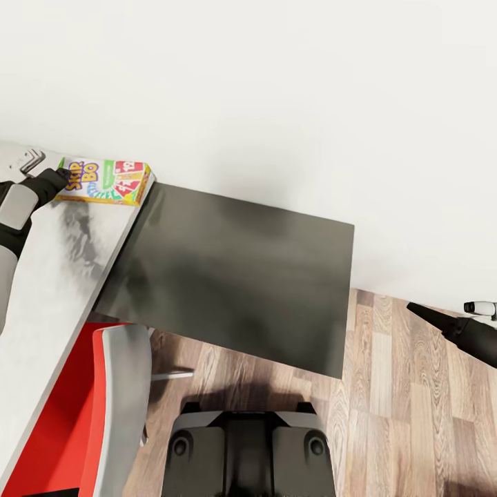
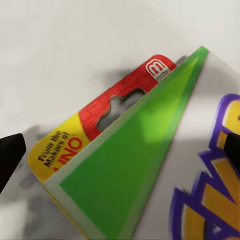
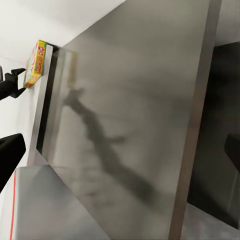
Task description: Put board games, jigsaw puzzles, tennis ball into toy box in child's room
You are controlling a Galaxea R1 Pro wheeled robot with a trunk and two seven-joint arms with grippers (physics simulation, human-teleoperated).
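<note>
Left tool (image 1: 63, 177), fingers parted, probably not yet gripping: I see the Skip-Bo board game (image 1: 105, 181) at the bench (image 1: 62, 276) corner, long axis pointing away from it.

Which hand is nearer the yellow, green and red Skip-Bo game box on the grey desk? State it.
Left. The left hand is at the Skip-Bo game box, its fingers straddling the box's end. The right hand hangs far off above the wood floor, beyond the dark desk panel.
</note>
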